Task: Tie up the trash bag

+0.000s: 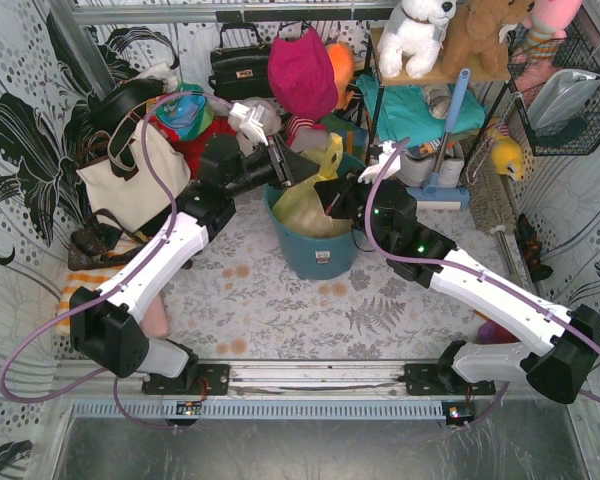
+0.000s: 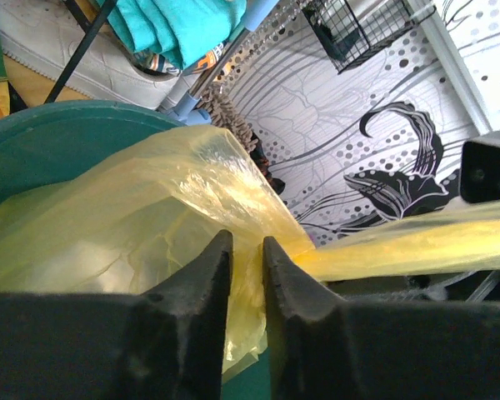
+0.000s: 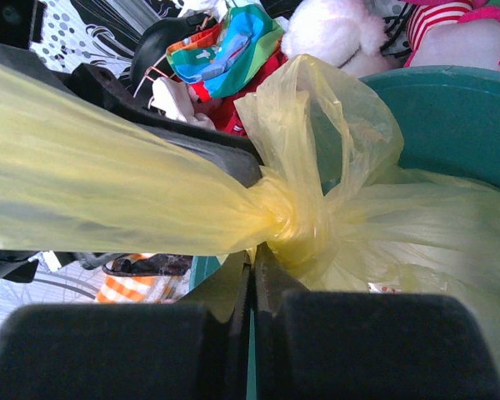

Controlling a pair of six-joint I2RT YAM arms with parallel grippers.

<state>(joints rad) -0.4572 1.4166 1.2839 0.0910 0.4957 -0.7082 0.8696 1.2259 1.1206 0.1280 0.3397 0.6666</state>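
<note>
One knot [image 3: 293, 218] already cinches the neck of the trash bag [image 1: 308, 208]. The bag sits inside the teal bin [image 1: 315, 262] on the tabletop [image 1: 270, 300], a little toward 12 o'clock from the middle of the overhead view. From the right wrist, a taut strand of yellow film runs from the knot toward 9 o'clock. A loose ear of plastic stands up at 12 o'clock (the two tails of the tie, as I read it).

The left claw [image 2: 243, 243] reaches the bag from 10 o'clock. Its jaws stand a narrow slit apart with bag film in the slit, and I cannot tell whether they pinch it. The right claw [image 3: 252, 268] comes in from 3 o'clock, just below the knot, with its jaws pressed fully together. Whether a fold of film is trapped between them the pictures do not show.

By my judgement the first overhand pass is made and drawn fairly snug, so the mouth is closed. What seems left is to pull it tighter, or lay a second pass over it so it cannot slip, and then release both tails.
</note>
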